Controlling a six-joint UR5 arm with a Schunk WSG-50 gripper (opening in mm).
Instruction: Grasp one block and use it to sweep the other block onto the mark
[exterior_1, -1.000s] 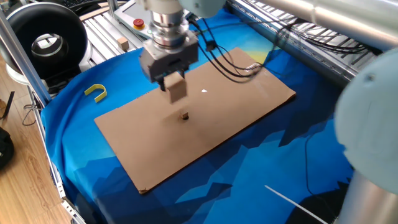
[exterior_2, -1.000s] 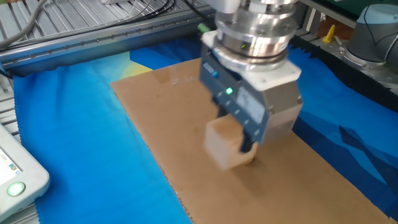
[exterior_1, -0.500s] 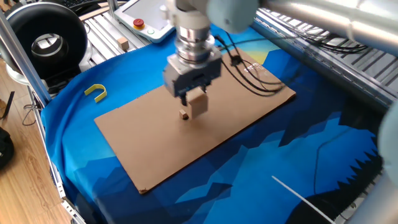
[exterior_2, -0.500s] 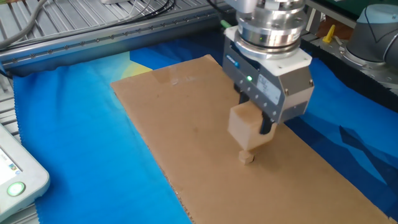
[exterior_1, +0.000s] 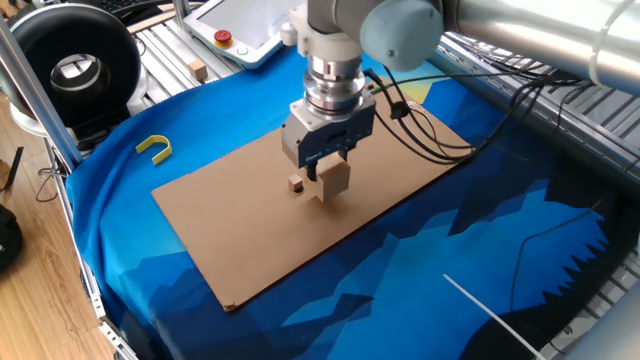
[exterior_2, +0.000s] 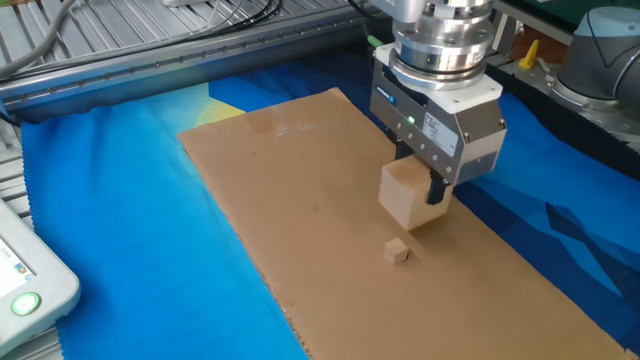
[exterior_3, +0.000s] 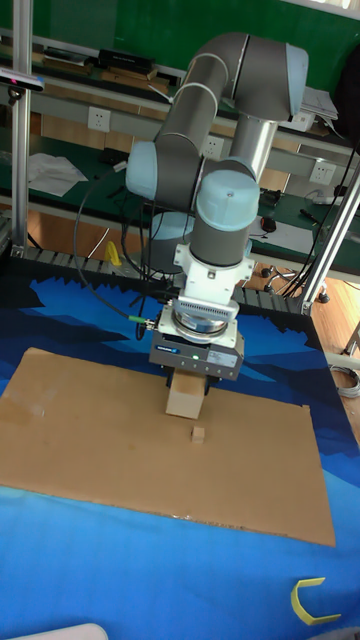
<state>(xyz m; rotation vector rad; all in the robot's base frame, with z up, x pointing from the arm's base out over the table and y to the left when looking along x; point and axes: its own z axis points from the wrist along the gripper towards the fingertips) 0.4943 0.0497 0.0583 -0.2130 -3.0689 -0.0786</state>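
Since the earlier frame we note the jaws (exterior_1: 330, 172) (exterior_2: 428, 192) (exterior_3: 196, 382) have carried the large cube (exterior_1: 334, 180) (exterior_2: 404, 194) (exterior_3: 184, 393) past the tiny cube (exterior_1: 295, 183) (exterior_2: 397, 251) (exterior_3: 198, 433) to its far side. We log the jaws clamped on the large cube, which hangs low over the cardboard sheet (exterior_1: 230, 230) (exterior_2: 290, 200) (exterior_3: 90, 440); contact with the sheet we cannot tell. We see the tiny cube lying on the sheet just beside the large cube, apart from it. We cannot make out the mark. A yellow hook (exterior_1: 154, 148) (exterior_3: 310, 602) lies on the blue cloth (exterior_1: 400, 290) (exterior_2: 120, 180) (exterior_3: 180, 570) over the table.
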